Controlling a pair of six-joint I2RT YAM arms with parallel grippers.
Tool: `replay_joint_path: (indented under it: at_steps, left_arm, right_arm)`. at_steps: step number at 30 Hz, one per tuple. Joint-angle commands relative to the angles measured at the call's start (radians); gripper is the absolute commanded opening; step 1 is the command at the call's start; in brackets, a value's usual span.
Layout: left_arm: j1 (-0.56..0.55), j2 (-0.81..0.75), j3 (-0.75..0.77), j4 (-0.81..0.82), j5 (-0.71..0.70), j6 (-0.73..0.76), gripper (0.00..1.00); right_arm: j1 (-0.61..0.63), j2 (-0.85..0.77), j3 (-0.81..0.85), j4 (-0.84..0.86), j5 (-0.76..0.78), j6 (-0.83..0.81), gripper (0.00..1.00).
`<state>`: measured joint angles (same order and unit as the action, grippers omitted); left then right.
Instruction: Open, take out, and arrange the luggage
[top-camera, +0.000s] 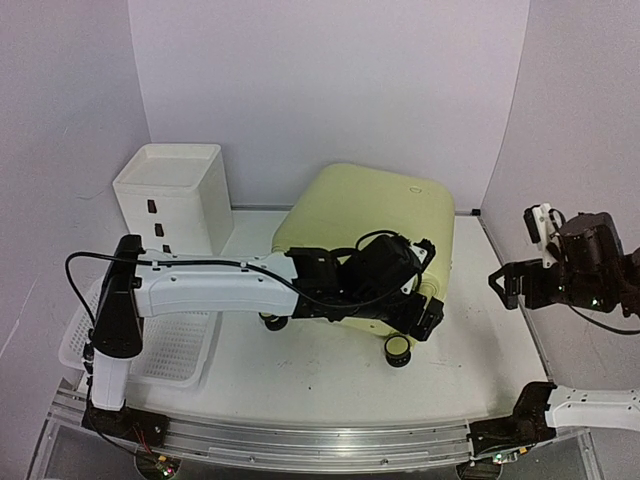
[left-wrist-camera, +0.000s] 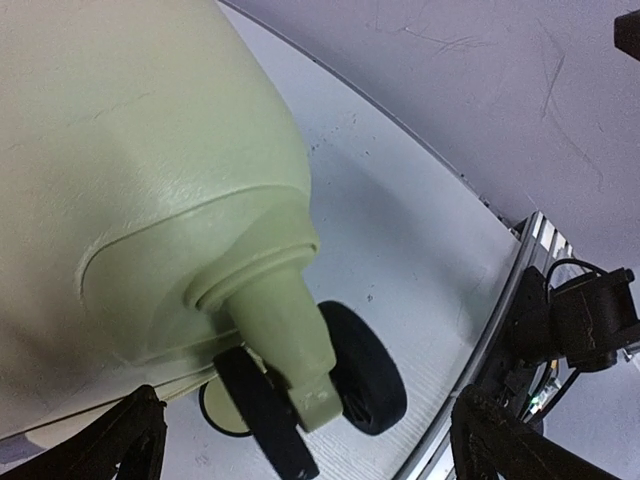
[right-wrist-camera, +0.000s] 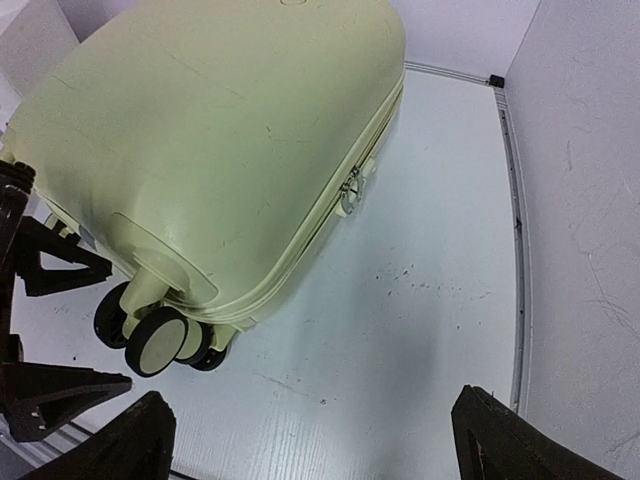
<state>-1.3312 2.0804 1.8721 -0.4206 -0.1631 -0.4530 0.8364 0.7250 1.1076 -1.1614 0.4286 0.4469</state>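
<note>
The luggage (top-camera: 370, 205) lies closed on its broad side in the middle of the surface (top-camera: 330, 375), pale yellow shell facing up. Its long axis runs from the upper centre of the top view down toward the lower centre. The wheel end points at the bottom of the frame and the opposite end at the back wall. Near the shell's upper right corner sits a small oval mark (top-camera: 418, 187), too small for me to read. In the right wrist view the zipper seam (right-wrist-camera: 345, 190) runs along the case's right flank, with a pull hanging about halfway down.

My left end effector (top-camera: 431, 285) reaches across to the lower right corner of the case, jaws spread wide and clamped on nothing. In the left wrist view a black double wheel (left-wrist-camera: 360, 370) on its pale yellow stem sits between my two fingers (left-wrist-camera: 130, 440); I cannot tell whether either one touches it.

My right end effector (top-camera: 505, 290) hangs at the right edge of the top view, well apart from the case, fingers also spread and holding nothing.

A white drawer box (top-camera: 170, 195) stands at upper left, and a white basket (top-camera: 170, 345) lies below it.
</note>
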Motion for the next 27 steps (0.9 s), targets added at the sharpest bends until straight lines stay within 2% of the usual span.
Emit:
replay_joint_path:
  at_steps: [1, 6, 10, 16, 21, 27]
  left_arm:
    - [-0.005, 0.078, 0.160, -0.013, -0.032, -0.018, 0.99]
    - [-0.010, 0.190, 0.301, -0.108, -0.081, -0.022, 0.93]
    - [-0.011, 0.208, 0.329, -0.156, -0.151, -0.013, 0.71]
    - [-0.010, 0.160, 0.253, -0.159, -0.179, 0.021, 0.44]
    - [-0.021, 0.104, 0.158, -0.159, -0.121, 0.083, 0.29]
    - [-0.071, -0.007, -0.010, -0.159, -0.038, 0.102, 0.27]
  right_arm:
    - [0.000, -0.001, -0.010, 0.013, -0.017, 0.028, 0.98]
    - [0.000, 0.012, -0.015, 0.013, -0.023, 0.030, 0.98]
    - [0.000, 0.022, -0.018, 0.013, -0.019, 0.030, 0.98]
    - [-0.001, 0.038, -0.019, 0.013, 0.007, 0.026, 0.98]
    - [0.000, 0.117, 0.004, 0.011, 0.070, 0.000, 0.98]
    - [-0.017, 0.311, 0.128, 0.021, 0.198, -0.089, 0.98]
